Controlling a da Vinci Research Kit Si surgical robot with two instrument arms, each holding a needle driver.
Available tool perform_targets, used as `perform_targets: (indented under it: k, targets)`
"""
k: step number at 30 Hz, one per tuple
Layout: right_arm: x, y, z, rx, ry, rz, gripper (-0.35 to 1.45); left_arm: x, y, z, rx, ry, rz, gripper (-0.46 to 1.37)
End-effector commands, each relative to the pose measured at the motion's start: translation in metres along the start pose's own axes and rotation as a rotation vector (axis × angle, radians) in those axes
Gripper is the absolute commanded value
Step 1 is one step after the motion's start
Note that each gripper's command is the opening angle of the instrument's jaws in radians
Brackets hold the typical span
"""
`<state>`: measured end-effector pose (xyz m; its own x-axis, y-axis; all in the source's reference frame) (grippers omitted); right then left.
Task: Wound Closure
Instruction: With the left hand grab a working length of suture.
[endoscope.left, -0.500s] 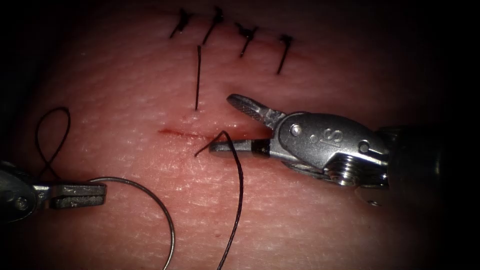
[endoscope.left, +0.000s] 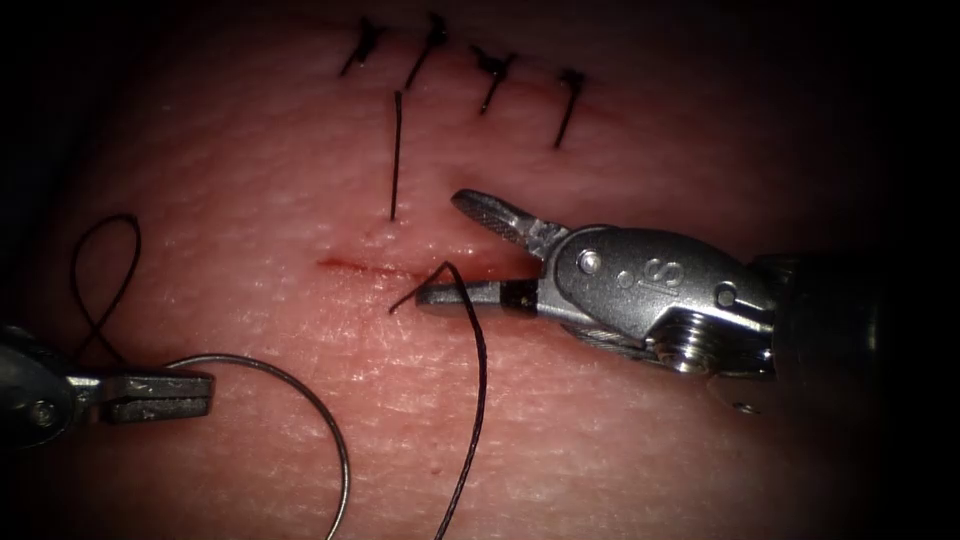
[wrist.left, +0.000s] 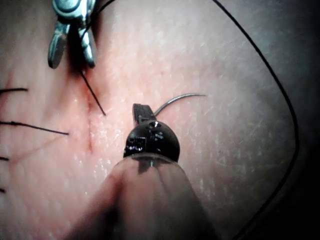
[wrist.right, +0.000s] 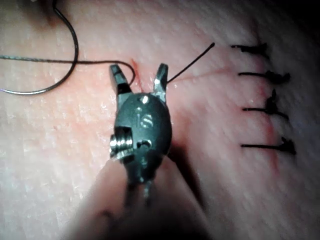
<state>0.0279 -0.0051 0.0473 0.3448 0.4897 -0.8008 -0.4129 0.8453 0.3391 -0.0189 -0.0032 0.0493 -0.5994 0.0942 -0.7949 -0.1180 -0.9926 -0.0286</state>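
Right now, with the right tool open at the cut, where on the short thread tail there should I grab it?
Probably its free end, which lies clear on the tissue just left of the right tool. Come from the right, along the cut; the tail already lies across the lower jaw. The left tool is shut over one end of the needle without holding it.

left end effector (endoscope.left: 165, 393) — closed, empty | right end effector (endoscope.left: 450, 250) — open, empty

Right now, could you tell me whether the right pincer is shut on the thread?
No: in the endoscope view the right pincer stands wide open over the cut, with the thread crossing its lower jaw, ungripped.
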Motion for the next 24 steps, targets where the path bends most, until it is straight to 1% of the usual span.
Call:
perform_targets:
  k: [1, 3, 4, 6, 7, 8, 9, 12, 14, 16, 17, 18, 19, 20, 21, 22, 24]
  targets:
    - [-0.0001, 0.0002, -0.0001, 0.004, 0.001, -0.001, 0.88, 0.0004, 0.0000, -0.0001, 0.004, 0.019, 0.002, -0.35]
    - [-0.0003, 0.0005, -0.0003, 0.006, 0.005, -0.004, 0.88, 0.0014, -0.0001, -0.0004, 0.010, 0.042, 0.002, -0.35]
    - [-0.0006, 0.0007, -0.0005, 0.011, 0.000, -0.006, 0.88, 0.0025, -0.0002, -0.0006, 0.018, 0.064, 0.011, -0.35]
    - [-0.0008, 0.0009, -0.0006, 0.015, -0.005, -0.008, 0.88, 0.0035, -0.0003, -0.0007, 0.027, 0.085, 0.016, -0.35]
    - [-0.0010, 0.0010, -0.0007, 0.020, -0.012, -0.010, 0.88, 0.0043, -0.0003, -0.0007, 0.029, 0.105, 0.024, -0.32]
    - [-0.0015, 0.0011, -0.0007, 0.028, -0.028, -0.013, 0.88, 0.0058, -0.0001, -0.0007, 0.021, 0.142, 0.037, -0.14]
    - [-0.0016, 0.0011, -0.0007, 0.030, -0.033, -0.014, 0.88, 0.0063, -0.0001, -0.0007, 0.019, 0.151, 0.036, -0.08]
    - [-0.0022, 0.0011, -0.0005, 0.047, -0.050, -0.022, 0.87, 0.0086, 0.0006, -0.0001, 0.002, 0.185, 0.059, 0.18]
    - [-0.0028, 0.0012, -0.0003, 0.063, -0.045, -0.033, 0.87, 0.0102, 0.0014, 0.0007, -0.016, 0.208, 0.100, 0.28]
    - [-0.0031, 0.0013, -0.0002, 0.070, -0.044, -0.039, 0.86, 0.0111, 0.0019, 0.0014, -0.025, 0.219, 0.119, 0.35]
    - [-0.0034, 0.0013, -0.0001, 0.072, -0.046, -0.042, 0.86, 0.0117, 0.0021, 0.0020, -0.033, 0.226, 0.130, 0.49]
    - [-0.0036, 0.0014, 0.0000, 0.073, -0.051, -0.044, 0.86, 0.0122, 0.0023, 0.0026, -0.043, 0.234, 0.142, 0.76]
    - [-0.0037, 0.0014, 0.0000, 0.074, -0.053, -0.051, 0.86, 0.0125, 0.0023, 0.0029, -0.049, 0.240, 0.158, 0.97]
    - [-0.0039, 0.0015, 0.0001, 0.075, -0.056, -0.052, 0.86, 0.0128, 0.0023, 0.0032, -0.055, 0.246, 0.174, 1.09]
    - [-0.0040, 0.0015, 0.0001, 0.075, -0.056, -0.053, 0.86, 0.0130, 0.0022, 0.0036, -0.063, 0.254, 0.191, 1.15]
    - [-0.0040, 0.0016, 0.0001, 0.075, -0.056, -0.053, 0.86, 0.0131, 0.0020, 0.0038, -0.070, 0.261, 0.206, 1.15]
    - [-0.0039, 0.0016, 0.0000, 0.075, -0.056, -0.047, 0.86, 0.0131, 0.0014, 0.0044, -0.058, 0.256, 0.245, 1.13]
